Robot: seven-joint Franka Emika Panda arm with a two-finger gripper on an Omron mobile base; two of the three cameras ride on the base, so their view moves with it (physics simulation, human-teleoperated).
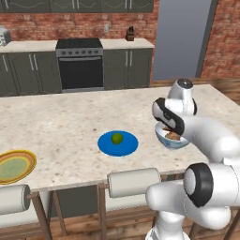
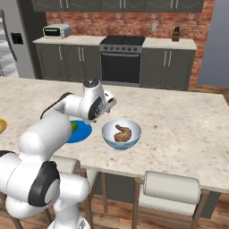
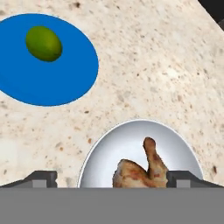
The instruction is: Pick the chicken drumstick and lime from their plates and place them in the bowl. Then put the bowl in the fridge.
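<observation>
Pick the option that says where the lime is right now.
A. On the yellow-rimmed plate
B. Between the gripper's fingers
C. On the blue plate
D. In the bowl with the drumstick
C: the lime lies on the blue plate, apart from the bowl, which holds just the drumstick; the gripper above the bowl is open and empty.

We see a glossy white arm (image 2: 49,129) of rounded segments, with dark bands at its joints and a grey cap at twelve o'clock.
</observation>
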